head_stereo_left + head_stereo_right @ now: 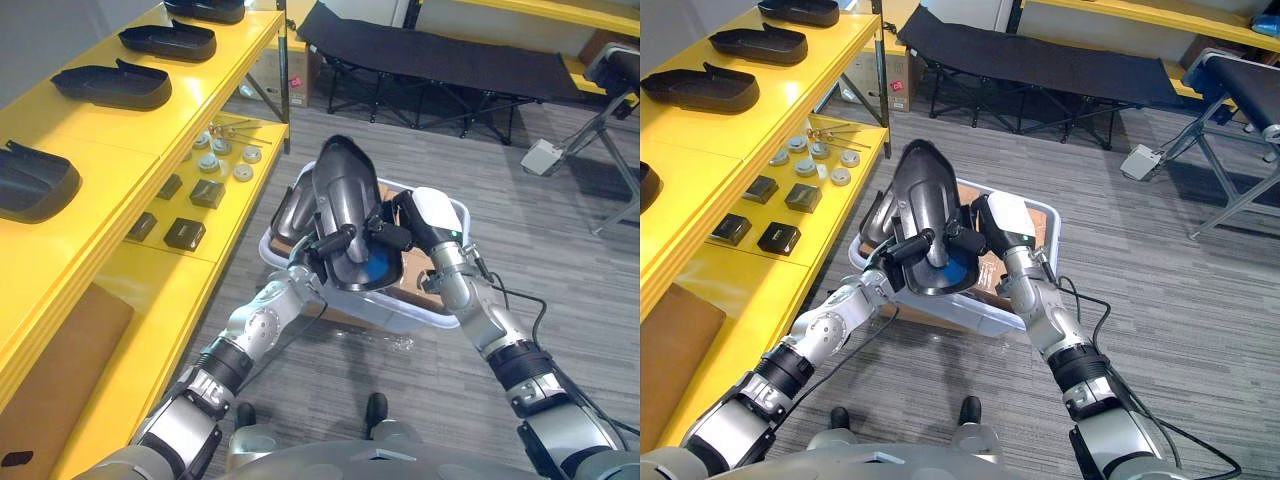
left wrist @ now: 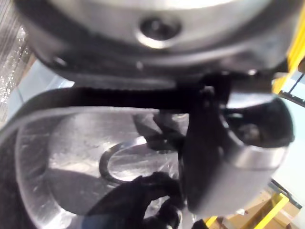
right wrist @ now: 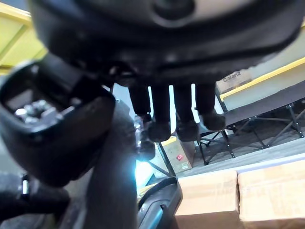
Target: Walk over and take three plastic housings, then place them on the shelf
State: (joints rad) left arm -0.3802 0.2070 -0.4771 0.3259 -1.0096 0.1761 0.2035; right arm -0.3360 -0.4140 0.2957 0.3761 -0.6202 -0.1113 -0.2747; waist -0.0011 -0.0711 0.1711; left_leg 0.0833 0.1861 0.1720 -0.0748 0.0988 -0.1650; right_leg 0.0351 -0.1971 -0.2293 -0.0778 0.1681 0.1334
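Note:
A dark glossy plastic housing (image 1: 345, 195) is held tilted up above a white bin (image 1: 440, 318), hollow side toward me. My left hand (image 1: 335, 245) grips its lower near rim, with the thumb (image 2: 214, 157) curled over the edge of the housing (image 2: 81, 157). My right hand (image 1: 410, 222), with its white back cover, clasps the right rim, and the housing wall (image 3: 112, 191) passes between thumb and curled fingers (image 3: 181, 126). Another housing (image 1: 290, 212) leans inside the bin. Four housings (image 1: 110, 85) lie on the yellow shelf (image 1: 100, 135) to the left.
A lower yellow shelf level holds small black boxes (image 1: 185, 233) and round silver parts (image 1: 215, 160). A black folding cot (image 1: 440, 55) stands behind the bin. A cardboard sheet (image 1: 60, 350) lies at the near left. Grey carpet surrounds the bin.

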